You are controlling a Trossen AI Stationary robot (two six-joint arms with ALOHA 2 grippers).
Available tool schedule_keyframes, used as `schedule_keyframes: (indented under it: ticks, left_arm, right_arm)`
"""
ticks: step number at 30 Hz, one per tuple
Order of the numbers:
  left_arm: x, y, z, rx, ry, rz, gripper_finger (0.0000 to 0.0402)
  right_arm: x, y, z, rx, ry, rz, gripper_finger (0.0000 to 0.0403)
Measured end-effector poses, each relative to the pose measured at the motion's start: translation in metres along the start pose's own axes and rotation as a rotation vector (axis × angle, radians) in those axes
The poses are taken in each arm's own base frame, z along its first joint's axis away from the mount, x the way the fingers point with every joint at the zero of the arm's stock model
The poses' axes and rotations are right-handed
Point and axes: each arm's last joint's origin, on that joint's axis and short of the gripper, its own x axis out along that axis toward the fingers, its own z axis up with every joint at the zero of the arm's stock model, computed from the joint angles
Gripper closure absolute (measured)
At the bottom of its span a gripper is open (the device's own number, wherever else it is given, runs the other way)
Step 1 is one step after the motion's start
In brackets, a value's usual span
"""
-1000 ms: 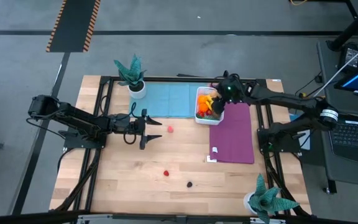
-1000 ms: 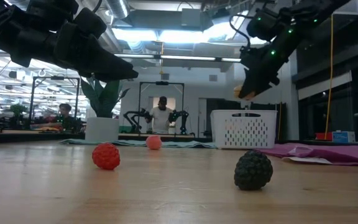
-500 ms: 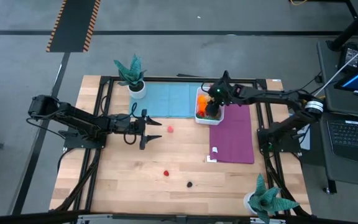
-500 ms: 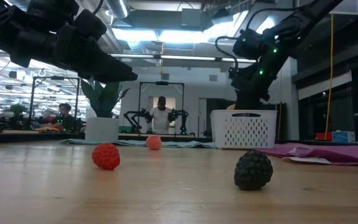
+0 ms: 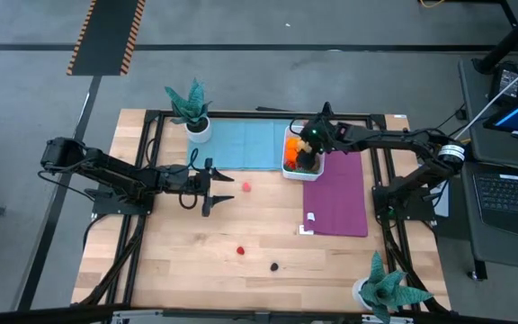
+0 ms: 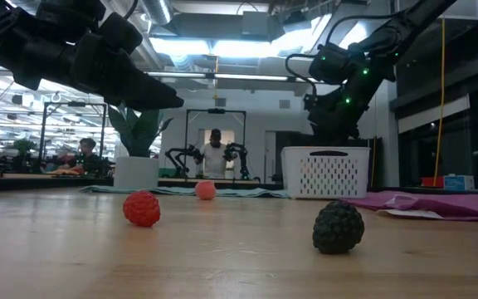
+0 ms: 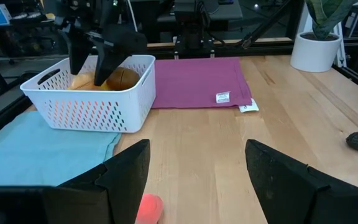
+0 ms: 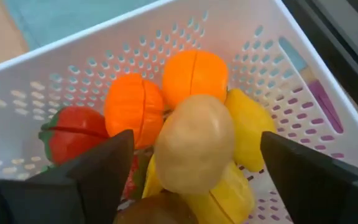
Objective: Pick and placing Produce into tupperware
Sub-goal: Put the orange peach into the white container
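The tupperware is a white perforated basket [image 5: 293,153] at the table's far middle, holding orange, yellow, red and brown produce. My right gripper [image 8: 194,143] hangs open inside it, pointing down. Its fingers stand on either side of a tan piece [image 8: 194,152] that lies on top of the pile, and do not touch it. My left gripper [image 5: 218,186] hovers open and level at the left middle, close to a pink piece [image 5: 246,187]. A red berry [image 5: 240,250] and a dark piece [image 5: 275,266] lie on the bare wood nearer the front.
A blue mat [image 5: 250,144] lies left of the basket and a purple mat [image 5: 338,193] to its right and front. Teal potted plants stand at the far left [image 5: 192,112] and near right [image 5: 385,288]. A person [image 6: 216,154] stands in the room beyond the table.
My right gripper has come down toward the table's left into the basket. The tan piece that it carried above the basket a second ago now lies on the pile, free of its fingers.
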Motion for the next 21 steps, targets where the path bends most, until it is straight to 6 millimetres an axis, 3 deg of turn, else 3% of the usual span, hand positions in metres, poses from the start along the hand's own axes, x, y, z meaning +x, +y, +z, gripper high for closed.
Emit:
schedule_keyframes:
  ticks: [12, 21]
  left_arm:
    - [0.0, -0.002, 0.0, -0.007, 0.001, -0.007, 0.0145]
    - [0.0, -0.001, 0.0, -0.007, 0.001, -0.005, 0.0145]
  right_arm:
    - [-0.009, 0.009, 0.013, -0.173, -0.137, 0.045, 0.005]
    - [-0.014, 0.039, 0.007, -0.302, -0.401, 0.425, 0.005]
